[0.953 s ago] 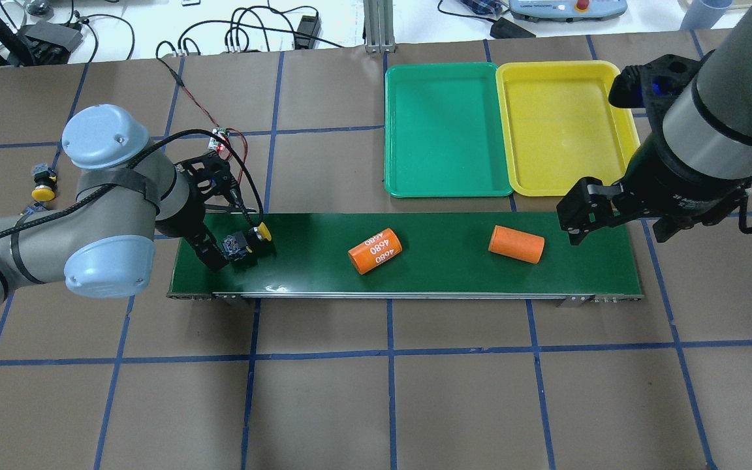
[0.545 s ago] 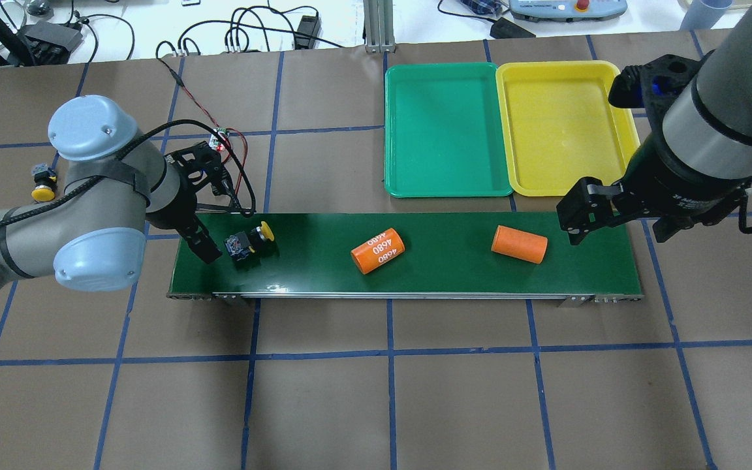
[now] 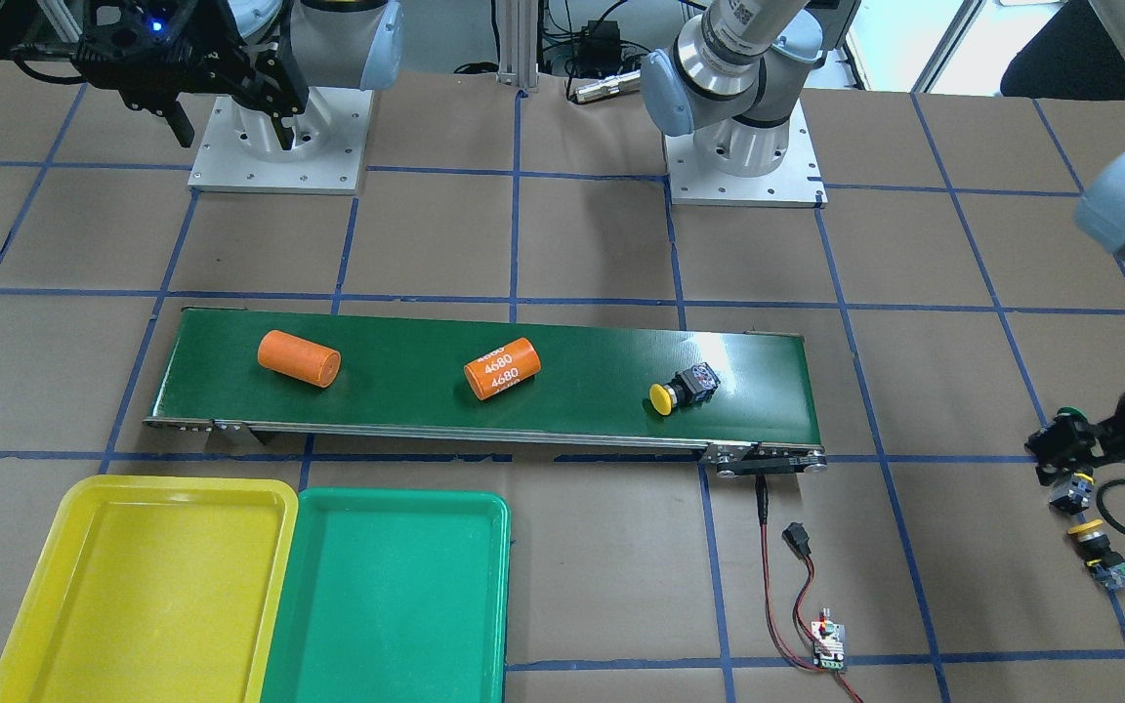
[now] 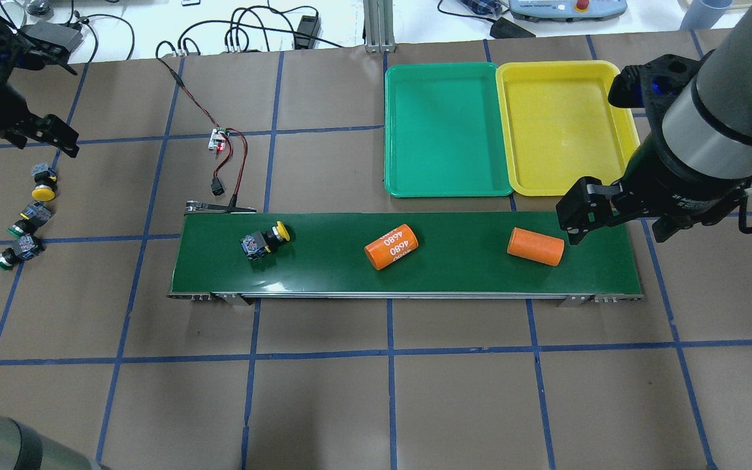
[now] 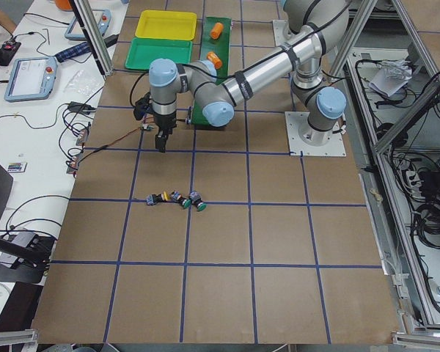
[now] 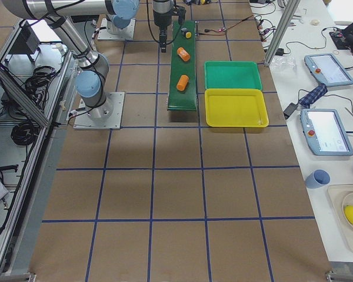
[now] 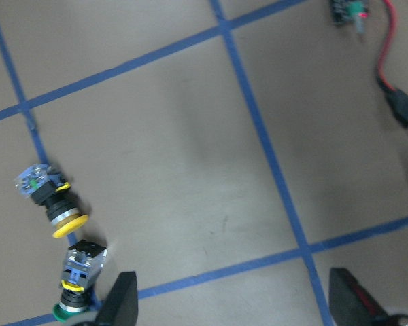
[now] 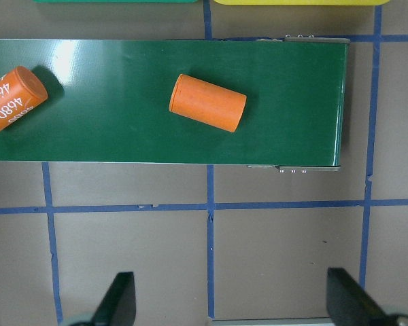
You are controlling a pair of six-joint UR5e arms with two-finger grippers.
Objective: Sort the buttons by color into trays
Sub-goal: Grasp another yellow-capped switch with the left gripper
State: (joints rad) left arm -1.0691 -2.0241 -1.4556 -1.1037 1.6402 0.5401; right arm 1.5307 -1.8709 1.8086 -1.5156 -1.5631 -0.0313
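Note:
One yellow-capped button lies on its side on the conveyor belt, near its left end, also visible in the front view. Three more buttons lie on the paper far left: a yellow one and two green ones. My left gripper hovers behind them, open and empty; its wrist view shows the yellow button and a green one. My right gripper hangs open over the belt's right end. The green tray and yellow tray sit empty behind the belt.
Two orange cylinders ride the belt: one marked 4680 mid-belt and a plain one just left of my right gripper. A small circuit board with red and black wires lies behind the belt's left end.
My left gripper let go of the yellow button on the belt and pulled back far to the left. The button and both cylinders moved right along the belt. The right arm stayed put.

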